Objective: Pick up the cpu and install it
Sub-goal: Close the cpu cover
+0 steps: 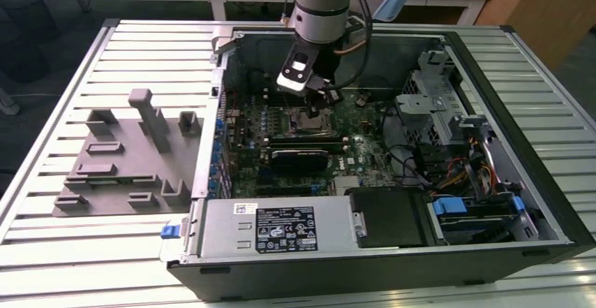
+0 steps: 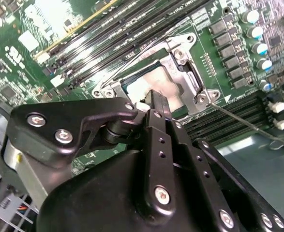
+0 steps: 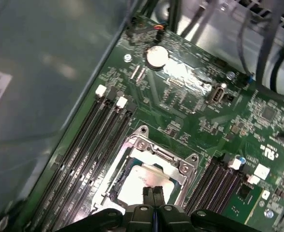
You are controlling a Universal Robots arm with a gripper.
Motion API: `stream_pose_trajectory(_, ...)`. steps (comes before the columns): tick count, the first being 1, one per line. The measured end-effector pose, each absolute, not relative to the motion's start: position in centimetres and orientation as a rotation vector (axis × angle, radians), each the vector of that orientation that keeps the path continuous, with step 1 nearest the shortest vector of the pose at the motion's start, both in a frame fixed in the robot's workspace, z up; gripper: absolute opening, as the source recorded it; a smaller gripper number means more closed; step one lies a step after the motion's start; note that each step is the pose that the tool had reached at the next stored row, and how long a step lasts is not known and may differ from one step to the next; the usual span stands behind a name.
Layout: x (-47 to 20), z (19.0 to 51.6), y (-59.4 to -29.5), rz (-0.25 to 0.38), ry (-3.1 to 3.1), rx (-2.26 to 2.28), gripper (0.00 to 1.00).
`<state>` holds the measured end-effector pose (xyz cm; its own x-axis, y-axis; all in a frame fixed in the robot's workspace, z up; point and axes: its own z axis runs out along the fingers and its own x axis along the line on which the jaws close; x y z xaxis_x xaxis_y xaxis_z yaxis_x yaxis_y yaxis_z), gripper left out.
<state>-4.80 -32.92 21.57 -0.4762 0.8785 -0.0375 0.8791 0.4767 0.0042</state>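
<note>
The cpu [image 3: 134,180] lies flat inside the metal socket frame [image 3: 144,145] on the green motherboard, its pale silver top showing through the frame's opening. In the second wrist view the cpu [image 2: 141,88] shows just beyond the fingertips. My gripper [image 3: 154,192] is shut, its two black fingers pressed together with no gap, tips right over the cpu's near edge; I cannot tell whether they touch it. In the exterior view the gripper [image 1: 323,97] hangs inside the open computer case above the socket [image 1: 310,118].
Dark memory slots [image 3: 91,145] run on both sides of the socket. A thin metal lever rod [image 2: 248,124] sticks out beside the frame. Case walls, a drive cage [image 1: 430,102] and cables [image 1: 437,165] crowd the exterior view's right. A grey fixture plate [image 1: 121,161] lies on the exterior view's left.
</note>
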Motion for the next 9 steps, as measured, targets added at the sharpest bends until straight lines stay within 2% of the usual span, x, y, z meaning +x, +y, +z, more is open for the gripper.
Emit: stream_pose_trajectory(9, -4.82, 21.57, -32.92, -0.022, 2.765, 1.415, 0.11)
